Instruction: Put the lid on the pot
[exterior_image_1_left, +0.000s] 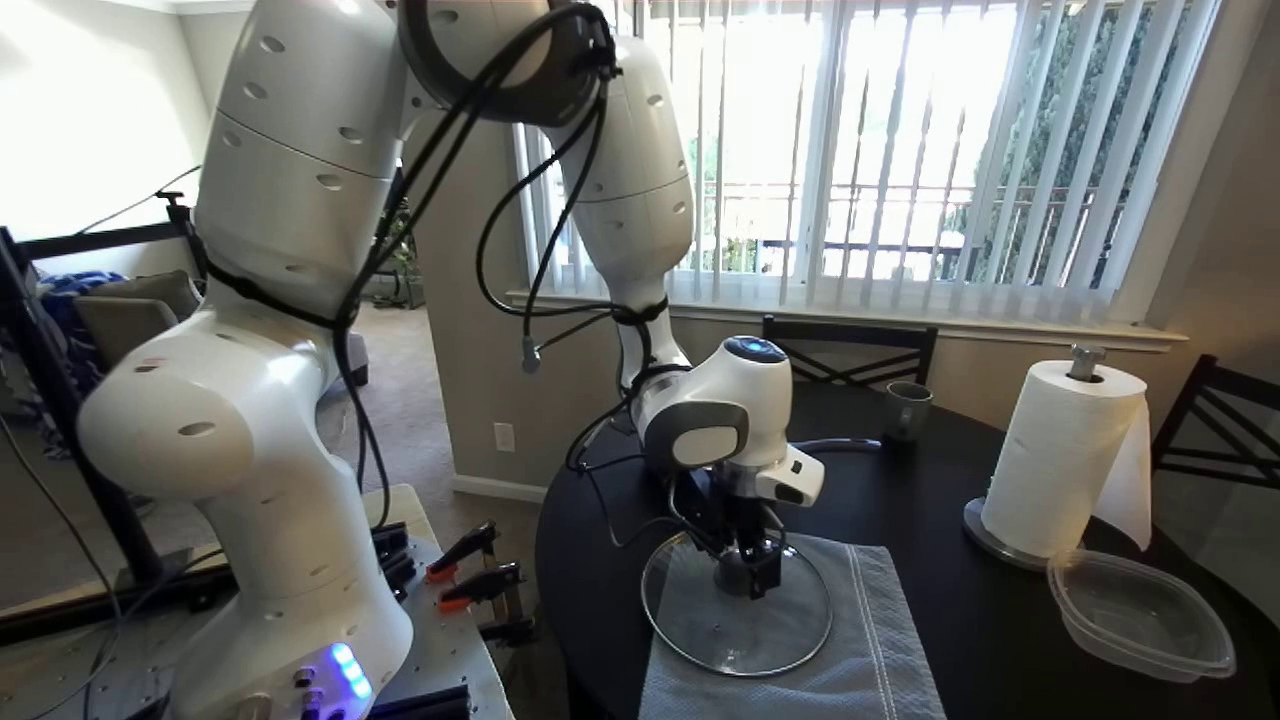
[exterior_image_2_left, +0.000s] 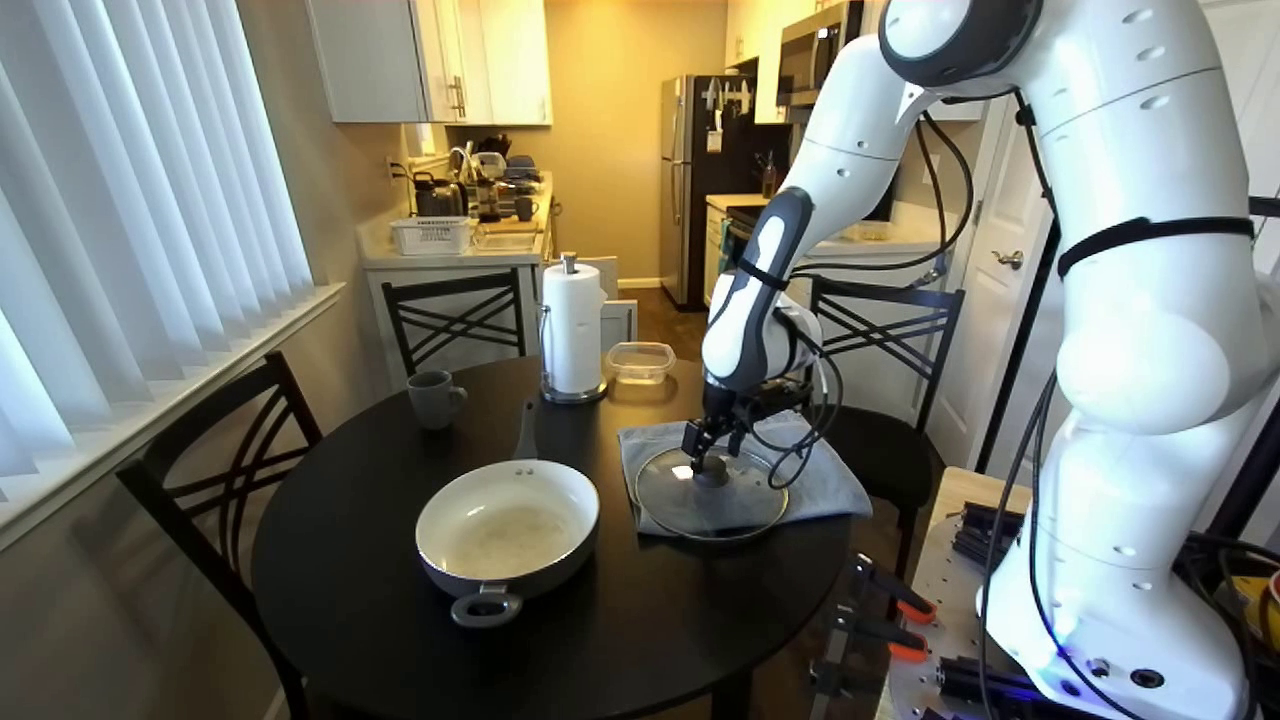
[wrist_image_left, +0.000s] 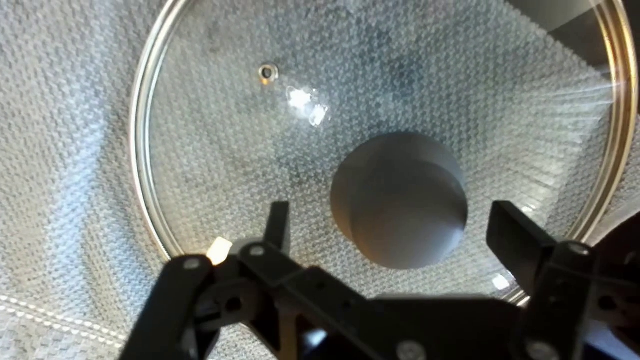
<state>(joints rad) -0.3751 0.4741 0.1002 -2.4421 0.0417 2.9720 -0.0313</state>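
Note:
The clear glass lid (exterior_image_1_left: 735, 645) lies flat on a folded grey cloth; it also shows in an exterior view (exterior_image_2_left: 715, 515) and in the wrist view (wrist_image_left: 215, 130). Its dark round knob (wrist_image_left: 400, 205) points up. My gripper (wrist_image_left: 390, 212) is open, with a finger on either side of the knob and gaps on both sides; it also shows in both exterior views (exterior_image_1_left: 748, 570) (exterior_image_2_left: 712, 455). The pot (exterior_image_2_left: 508, 535) stands uncovered on the table, its long handle (exterior_image_2_left: 526, 432) pointing away. In an exterior view the arm hides most of the pot and its handle (exterior_image_1_left: 840, 444) shows.
The grey cloth (exterior_image_1_left: 880, 640) lies on the dark round table (exterior_image_2_left: 640, 620). A grey mug (exterior_image_2_left: 434, 398), a paper towel roll (exterior_image_2_left: 573, 330) and a clear plastic container (exterior_image_2_left: 641, 362) stand farther back. Chairs stand around the table. Cables hang from the arm near the gripper.

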